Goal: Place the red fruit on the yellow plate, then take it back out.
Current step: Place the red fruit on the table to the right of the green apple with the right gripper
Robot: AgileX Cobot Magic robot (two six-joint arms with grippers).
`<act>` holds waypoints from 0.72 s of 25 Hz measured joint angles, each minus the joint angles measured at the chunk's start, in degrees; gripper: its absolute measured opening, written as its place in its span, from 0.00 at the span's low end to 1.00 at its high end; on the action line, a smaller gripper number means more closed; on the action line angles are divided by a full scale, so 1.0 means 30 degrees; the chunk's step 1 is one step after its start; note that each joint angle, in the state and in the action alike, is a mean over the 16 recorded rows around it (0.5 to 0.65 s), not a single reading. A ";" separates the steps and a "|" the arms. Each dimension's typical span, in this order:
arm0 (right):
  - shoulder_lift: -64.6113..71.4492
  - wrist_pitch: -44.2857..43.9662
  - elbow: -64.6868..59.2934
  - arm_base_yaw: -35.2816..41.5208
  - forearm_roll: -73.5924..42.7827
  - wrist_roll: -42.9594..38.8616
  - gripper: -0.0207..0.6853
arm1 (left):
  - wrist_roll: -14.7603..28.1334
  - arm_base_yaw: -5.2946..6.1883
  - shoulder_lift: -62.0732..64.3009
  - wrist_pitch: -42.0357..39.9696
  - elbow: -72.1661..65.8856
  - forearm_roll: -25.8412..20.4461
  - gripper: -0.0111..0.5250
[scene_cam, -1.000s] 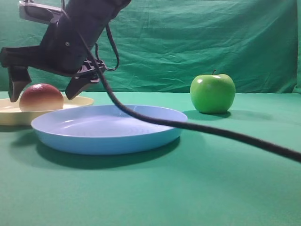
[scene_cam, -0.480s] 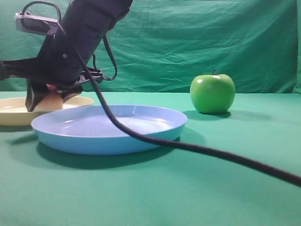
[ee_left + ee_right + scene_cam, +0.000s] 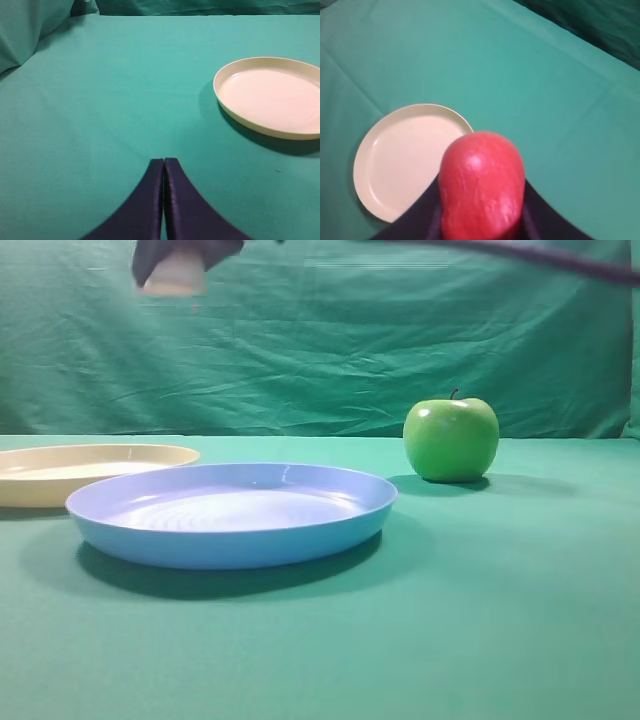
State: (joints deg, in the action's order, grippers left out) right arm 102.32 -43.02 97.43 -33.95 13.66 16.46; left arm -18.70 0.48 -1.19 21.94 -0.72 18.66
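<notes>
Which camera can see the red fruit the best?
The right wrist view: the red fruit fills it, held in the right end effector. The exterior high view shows only its pale underside at the top edge. The left wrist view misses it.

Right gripper [image 3: 178,260] cut by top edge in exterior high view, blurred; only pale underside of red fruit [image 3: 173,275] shows there. Yellow plate [image 3: 60,472]: left part cut by edge, near rim hidden behind blue plate [image 3: 230,530]. Left wrist view: yellow plate [image 3: 272,97] right side cropped. Right wrist view: red fruit [image 3: 482,185] blurred, bottom cut off.
</notes>
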 joint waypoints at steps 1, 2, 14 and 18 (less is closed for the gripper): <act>-0.0843 0.0007 -0.0876 0.0333 -0.0017 -0.0064 0.34 | 0.0000 0.0000 0.0000 0.0000 0.0000 0.0000 0.02; -0.1690 0.0085 -0.1834 0.0664 -0.0038 -0.0116 0.34 | 0.0000 0.0000 0.0000 0.0000 0.0000 0.0000 0.02; -1.0499 0.3496 -1.5188 0.3763 -0.0707 -0.0324 0.32 | 0.0000 0.0000 0.0000 0.0000 0.0000 0.0000 0.02; -1.1791 0.5187 -1.8708 0.4457 -0.1033 -0.0404 0.32 | 0.0000 0.0000 0.0000 0.0000 0.0000 0.0000 0.02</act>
State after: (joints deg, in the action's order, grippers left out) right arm 66.94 -27.46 41.31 -20.58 10.56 15.24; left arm -18.70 0.48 -1.19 21.94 -0.72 18.66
